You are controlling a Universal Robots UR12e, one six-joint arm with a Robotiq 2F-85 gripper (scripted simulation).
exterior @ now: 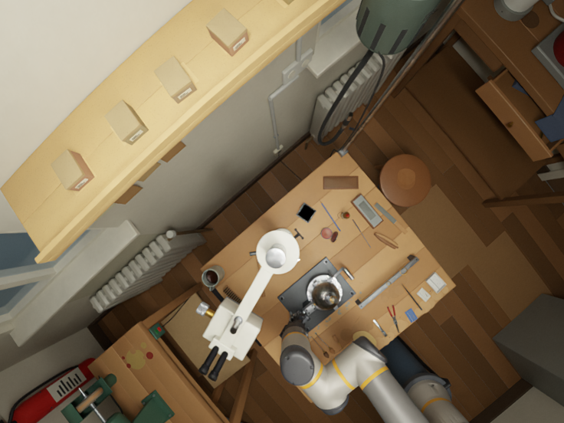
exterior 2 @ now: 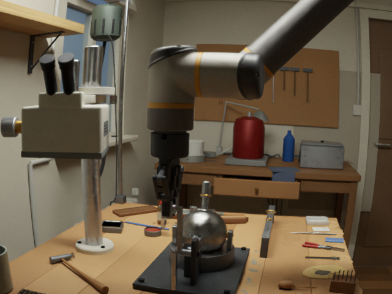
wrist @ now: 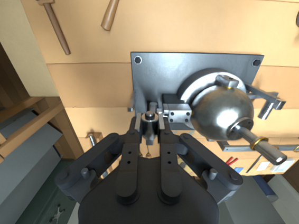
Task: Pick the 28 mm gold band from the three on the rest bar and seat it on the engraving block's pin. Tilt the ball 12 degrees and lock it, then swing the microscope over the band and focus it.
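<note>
My gripper (wrist: pixel 149 122) points straight down beside the engraving block's steel ball (wrist: pixel 220 113), closed around the upright lock lever (exterior 2: pixel 179 221) that rises from the block's dark base plate (exterior 2: pixel 193 272). The ball sits in its ring base. Its pin (exterior 2: pixel 205 190) sticks up with a gold band (wrist: pixel 258 140) seated around it. The rest bar (exterior 2: pixel 268 231) lies to the right on the bench, with two gold bands (exterior 2: pixel 270 214) on its far end. The microscope head (exterior 2: pixel 65 126) hangs off to the left on its swing arm, away from the ball, on a steel column (exterior 2: pixel 91 202).
The wooden bench (exterior: pixel 328 268) carries a hammer (exterior 2: pixel 79 270), a red dish (exterior 2: pixel 152 231), a black tray (exterior 2: pixel 112 226), pliers (exterior 2: pixel 319 246) and small cards. A mug (exterior: pixel 212 277) stands at the bench's left edge. A desk with an open drawer (exterior 2: pixel 256 188) stands behind.
</note>
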